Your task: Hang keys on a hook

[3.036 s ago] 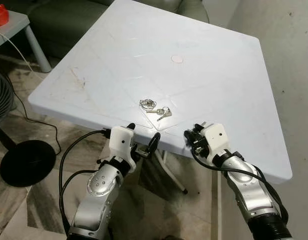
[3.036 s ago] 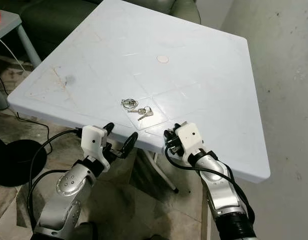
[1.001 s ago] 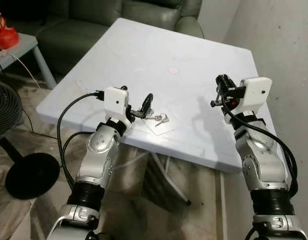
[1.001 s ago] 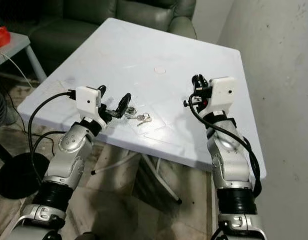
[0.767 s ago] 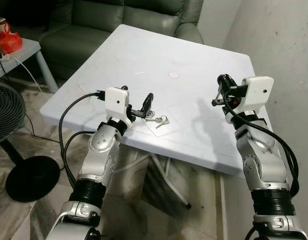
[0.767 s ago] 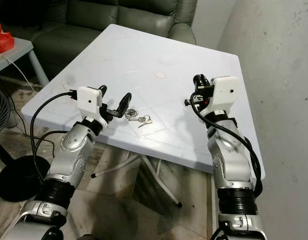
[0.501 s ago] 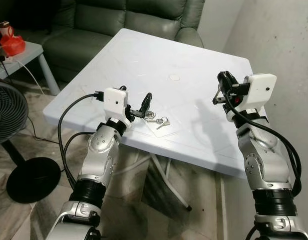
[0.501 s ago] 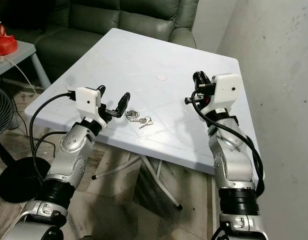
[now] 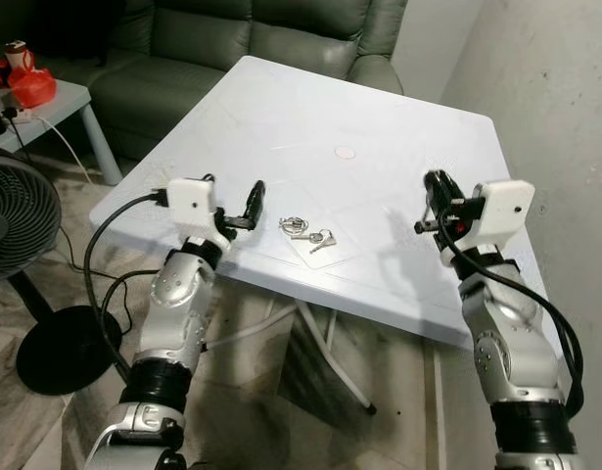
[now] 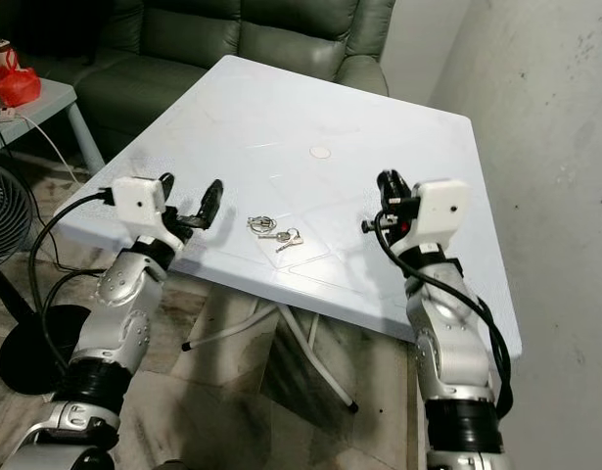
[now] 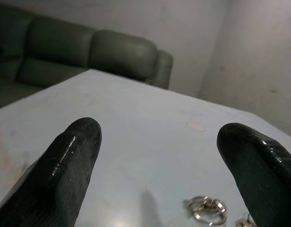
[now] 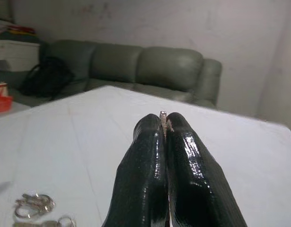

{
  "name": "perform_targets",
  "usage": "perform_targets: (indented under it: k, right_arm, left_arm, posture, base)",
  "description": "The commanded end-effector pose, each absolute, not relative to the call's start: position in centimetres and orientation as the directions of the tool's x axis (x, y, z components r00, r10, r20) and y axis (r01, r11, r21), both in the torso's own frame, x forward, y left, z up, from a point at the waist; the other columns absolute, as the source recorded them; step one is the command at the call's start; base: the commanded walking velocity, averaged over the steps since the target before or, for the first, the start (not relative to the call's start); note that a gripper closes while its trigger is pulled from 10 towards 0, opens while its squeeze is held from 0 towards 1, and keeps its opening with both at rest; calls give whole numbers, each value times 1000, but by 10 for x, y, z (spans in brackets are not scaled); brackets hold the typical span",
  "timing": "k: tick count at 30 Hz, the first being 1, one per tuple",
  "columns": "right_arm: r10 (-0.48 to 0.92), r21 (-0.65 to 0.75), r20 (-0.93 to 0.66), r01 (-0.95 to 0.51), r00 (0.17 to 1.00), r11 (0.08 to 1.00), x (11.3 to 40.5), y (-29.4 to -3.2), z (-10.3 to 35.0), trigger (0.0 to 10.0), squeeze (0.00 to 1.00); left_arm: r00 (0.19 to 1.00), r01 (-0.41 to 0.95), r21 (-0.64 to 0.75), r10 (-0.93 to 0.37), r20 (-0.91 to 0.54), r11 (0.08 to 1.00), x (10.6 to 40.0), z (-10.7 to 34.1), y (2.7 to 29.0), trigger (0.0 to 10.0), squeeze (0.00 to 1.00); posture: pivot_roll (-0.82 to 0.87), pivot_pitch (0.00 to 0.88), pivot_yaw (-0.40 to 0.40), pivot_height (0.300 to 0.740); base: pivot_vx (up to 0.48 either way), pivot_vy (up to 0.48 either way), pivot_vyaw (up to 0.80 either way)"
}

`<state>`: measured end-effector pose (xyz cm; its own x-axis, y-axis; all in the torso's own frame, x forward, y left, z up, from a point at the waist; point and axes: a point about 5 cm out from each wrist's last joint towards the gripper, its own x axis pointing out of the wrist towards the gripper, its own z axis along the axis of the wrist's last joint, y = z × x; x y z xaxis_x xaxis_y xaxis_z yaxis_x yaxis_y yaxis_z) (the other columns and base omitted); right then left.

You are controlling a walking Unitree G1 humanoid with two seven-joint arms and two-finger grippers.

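Keys (image 9: 305, 232) lie on the white surface (image 9: 379, 127) between our grippers.
Our left gripper (image 9: 240, 209) hovers beside them, jaws wide; our right gripper (image 12: 162, 137) is pressed closed, holding a small, thin metal piece.

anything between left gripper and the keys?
Nothing: bare table between the open left gripper and the keys, seen in the left eye view.

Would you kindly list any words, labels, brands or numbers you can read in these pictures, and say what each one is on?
None can be read.
The keys on the white table: any stamping is too small to tell.
The red item on the side table: too small and blurred to show any print.
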<state>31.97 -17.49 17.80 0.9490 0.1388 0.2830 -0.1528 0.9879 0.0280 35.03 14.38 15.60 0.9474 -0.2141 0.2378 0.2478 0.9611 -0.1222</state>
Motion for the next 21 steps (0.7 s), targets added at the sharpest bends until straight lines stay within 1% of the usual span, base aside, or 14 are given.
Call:
perform_targets:
  k: [1,8,19,21]
  right_arm:
    - [95,36,296,-110,951,993,316,-182,179,10000,0]
    - [33,38,231,-42,972,998,308,-189,159,10000,0]
    - [-11,22,212,6,977,1000,309,-194,159,10000,0]
    - [-12,20,216,8,976,1000,309,-193,159,10000,0]
  left_arm:
    - [952,236,-136,-201,230,962,349,153,147,10000,0]
    - [969,199,-156,-170,179,968,351,145,156,10000,0]
    - [970,194,-154,-166,177,969,358,151,155,10000,0]
    - [970,194,-158,-166,175,968,358,150,155,10000,0]
  posture:
    - [2,30,-91,711]
    - [-3,15,-75,711]
    - [-13,5,-62,711]
    - [-13,5,-62,711]
  base:
    - [0,0,0]
    - [0,0,0]
    - [0,0,0]
    - [0,0,-594]
